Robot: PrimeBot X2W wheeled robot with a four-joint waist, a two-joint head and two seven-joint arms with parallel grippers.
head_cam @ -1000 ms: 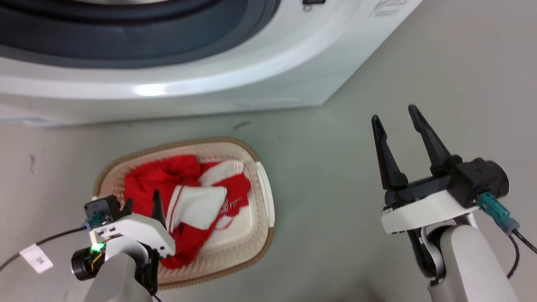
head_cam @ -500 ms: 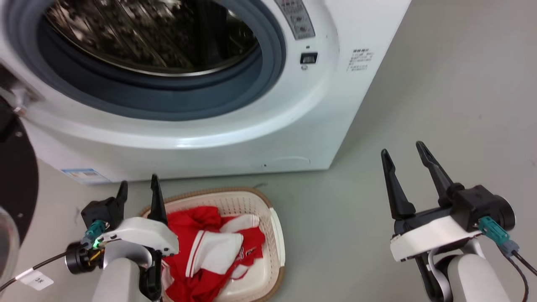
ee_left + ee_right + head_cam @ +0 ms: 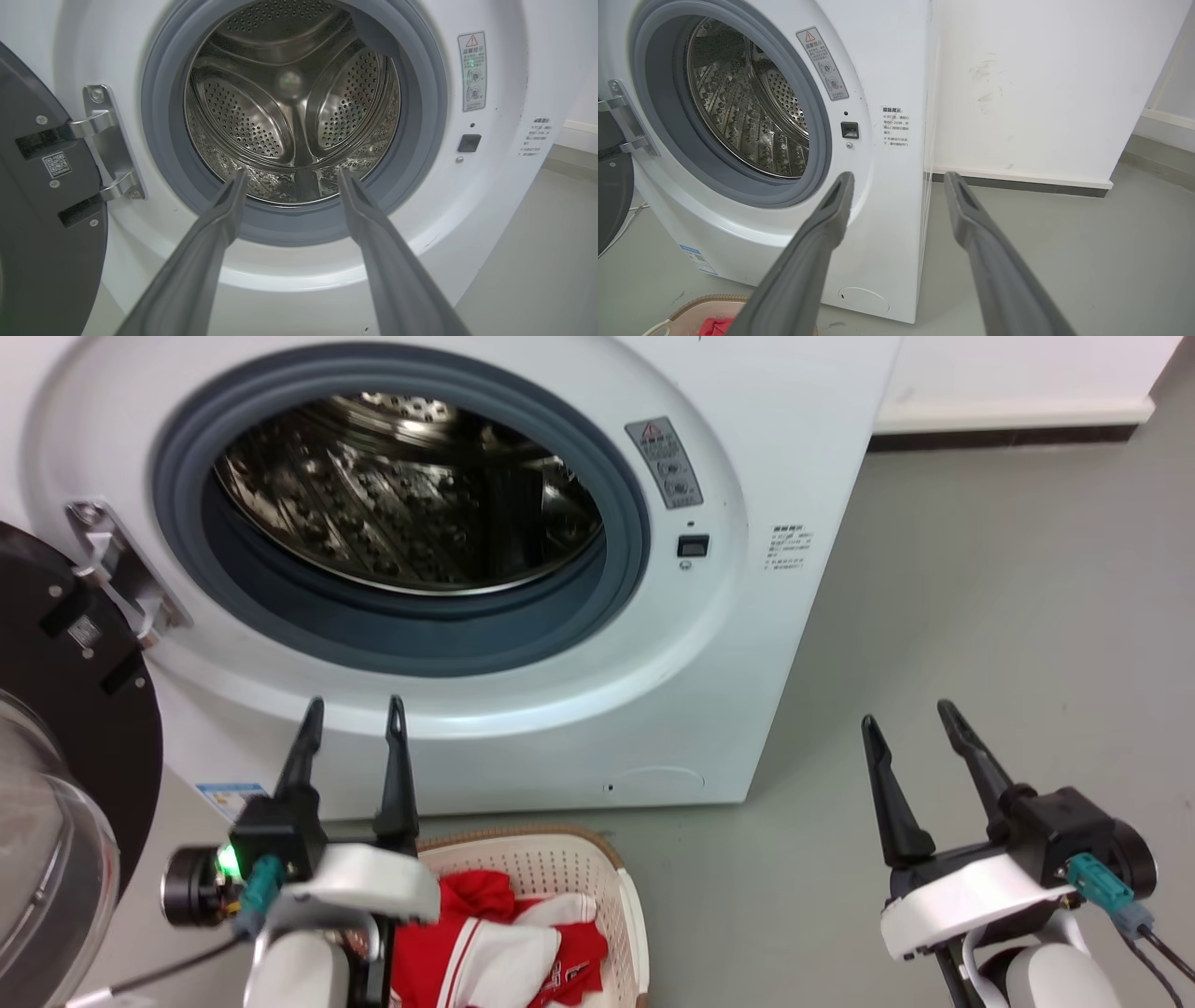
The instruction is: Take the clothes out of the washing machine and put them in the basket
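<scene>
Clothes: the red and white heap [image 3: 471,901] lies in the basket [image 3: 569,873], which sits on the floor just below the washer [image 3: 747,663], so the drop is short.
Drum [image 3: 289,107]: bare steel as far as the wrist views show; probably nothing more to fetch.
Door [image 3: 75,709]: stands wide open at the left, keeping the mouth free.
Left gripper [image 3: 355,707]: above the basket's left edge and aimed at the drum, with fingers fully apart, holding and touching nothing.
Right gripper [image 3: 906,714]: well to the right over the floor, fingers apart and empty, likely parked clear.
</scene>
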